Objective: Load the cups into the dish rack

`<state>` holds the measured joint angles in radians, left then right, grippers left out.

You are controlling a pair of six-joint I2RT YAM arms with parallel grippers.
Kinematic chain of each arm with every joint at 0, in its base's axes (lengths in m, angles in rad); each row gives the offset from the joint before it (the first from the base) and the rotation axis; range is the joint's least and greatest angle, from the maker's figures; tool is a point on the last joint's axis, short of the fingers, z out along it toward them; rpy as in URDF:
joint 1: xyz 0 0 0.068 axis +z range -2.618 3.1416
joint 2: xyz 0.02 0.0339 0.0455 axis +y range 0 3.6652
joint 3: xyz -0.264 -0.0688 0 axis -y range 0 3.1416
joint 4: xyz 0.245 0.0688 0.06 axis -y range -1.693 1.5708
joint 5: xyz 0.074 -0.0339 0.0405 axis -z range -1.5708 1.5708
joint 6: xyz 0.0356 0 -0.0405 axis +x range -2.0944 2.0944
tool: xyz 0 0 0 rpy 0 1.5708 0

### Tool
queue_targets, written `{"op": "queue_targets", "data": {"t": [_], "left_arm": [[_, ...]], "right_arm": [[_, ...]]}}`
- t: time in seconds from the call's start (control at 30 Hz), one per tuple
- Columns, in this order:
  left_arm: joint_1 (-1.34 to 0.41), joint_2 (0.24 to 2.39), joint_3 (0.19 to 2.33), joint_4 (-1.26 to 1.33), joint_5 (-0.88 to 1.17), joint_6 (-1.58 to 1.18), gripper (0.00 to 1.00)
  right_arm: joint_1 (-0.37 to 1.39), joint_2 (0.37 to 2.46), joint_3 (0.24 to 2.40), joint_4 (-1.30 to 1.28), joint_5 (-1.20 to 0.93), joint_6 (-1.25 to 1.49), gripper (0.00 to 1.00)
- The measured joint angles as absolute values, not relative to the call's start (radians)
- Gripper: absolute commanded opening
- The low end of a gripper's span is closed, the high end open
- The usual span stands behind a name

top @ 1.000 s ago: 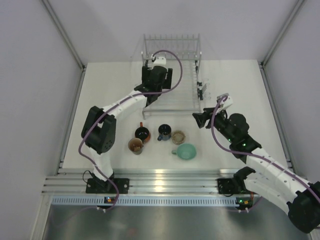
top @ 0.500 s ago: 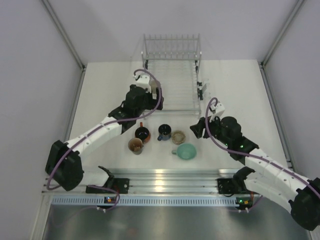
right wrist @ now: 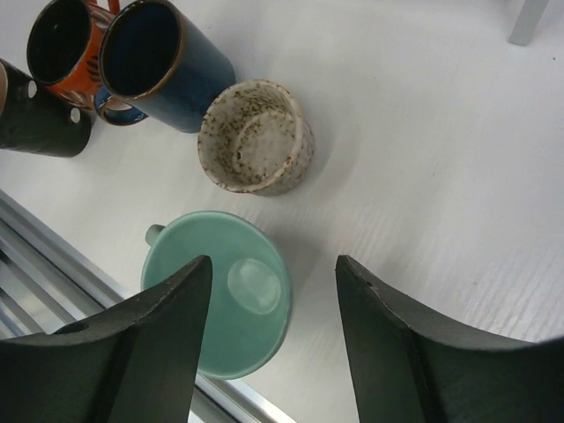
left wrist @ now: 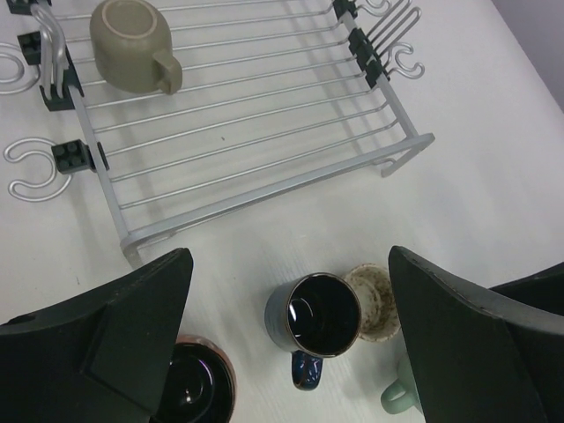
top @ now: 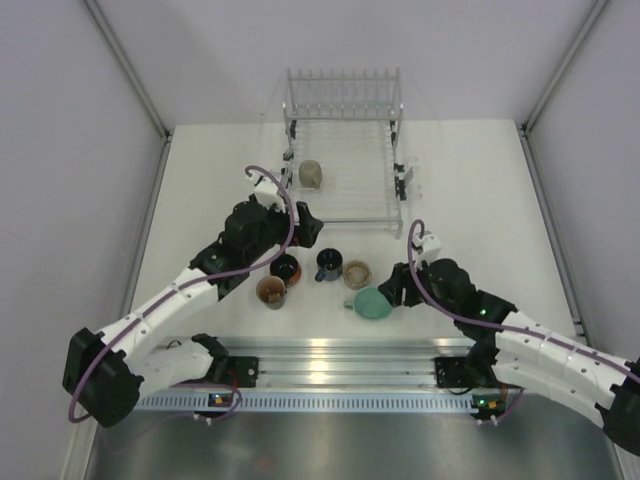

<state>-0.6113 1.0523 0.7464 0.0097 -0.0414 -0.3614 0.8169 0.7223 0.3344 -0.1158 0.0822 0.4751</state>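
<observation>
The wire dish rack (top: 345,190) stands at the back with one beige mug (top: 311,173) lying in its left side, also in the left wrist view (left wrist: 132,44). The other mugs cluster in front: orange-brown with a black inside (top: 285,267), a dark one with a brownish inside (top: 271,292), dark blue (top: 329,264), speckled beige (top: 358,273), mint-green (top: 373,303). My left gripper (top: 305,228) is open and empty, above the rack's front left corner. My right gripper (top: 393,290) is open and empty, over the right rim of the mint-green mug (right wrist: 220,291).
The rack (left wrist: 256,132) has upright tines along its far end and loose wire hooks on both sides. A metal rail (top: 330,355) runs along the near table edge just in front of the mint-green mug. The speckled mug (right wrist: 256,137) and blue mug (right wrist: 163,62) almost touch.
My left gripper pulled back from the rack toward the mug cluster, leaving the beige mug in the rack. My right gripper moved down and left to the mint-green mug.
</observation>
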Motion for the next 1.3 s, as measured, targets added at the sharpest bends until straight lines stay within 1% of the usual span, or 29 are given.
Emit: {"op": "queue_targets", "data": {"t": [0.27, 0.37, 0.5, 0.57, 0.6, 0.67, 0.7, 0.8, 0.93, 1.1, 1.3], "left_arm": [[-0.611, 0.987, 0.722, -0.024, -0.030, -0.373, 0.98], [-0.611, 0.966, 0.722, -0.030, -0.030, -0.373, 0.98], [-0.611, 0.964, 0.722, -0.035, -0.031, -0.373, 0.98], [-0.611, 0.964, 0.722, -0.040, -0.030, -0.373, 0.98], [-0.611, 0.964, 0.722, -0.043, -0.030, -0.373, 0.98], [-0.611, 0.964, 0.722, -0.049, -0.031, -0.373, 0.98], [-0.611, 0.964, 0.722, -0.052, -0.031, -0.373, 0.98], [-0.611, 0.964, 0.722, -0.060, -0.031, -0.373, 0.98], [-0.611, 0.962, 0.722, -0.074, -0.031, -0.373, 0.98], [-0.611, 0.945, 0.733, -0.118, -0.044, -0.373, 0.98], [-0.611, 0.913, 0.833, -0.204, -0.064, -0.384, 0.98]], "right_arm": [[0.874, 0.814, 0.334, -0.129, 0.137, 0.506, 0.57], [0.888, 0.840, 0.334, -0.132, 0.152, 0.516, 0.53], [0.897, 0.874, 0.334, -0.132, 0.167, 0.524, 0.37], [0.899, 0.896, 0.334, -0.132, 0.172, 0.527, 0.31], [0.901, 0.906, 0.334, -0.132, 0.172, 0.528, 0.24], [0.904, 0.923, 0.335, -0.127, 0.172, 0.531, 0.17], [0.906, 0.928, 0.335, -0.128, 0.172, 0.534, 0.09], [0.909, 0.932, 0.339, -0.127, 0.168, 0.540, 0.00], [0.913, 0.927, 0.353, -0.163, 0.176, 0.542, 0.00], [0.916, 0.866, 0.402, -0.314, 0.215, 0.530, 0.00], [0.921, 0.745, 0.591, -0.508, 0.302, 0.478, 0.00]]}}
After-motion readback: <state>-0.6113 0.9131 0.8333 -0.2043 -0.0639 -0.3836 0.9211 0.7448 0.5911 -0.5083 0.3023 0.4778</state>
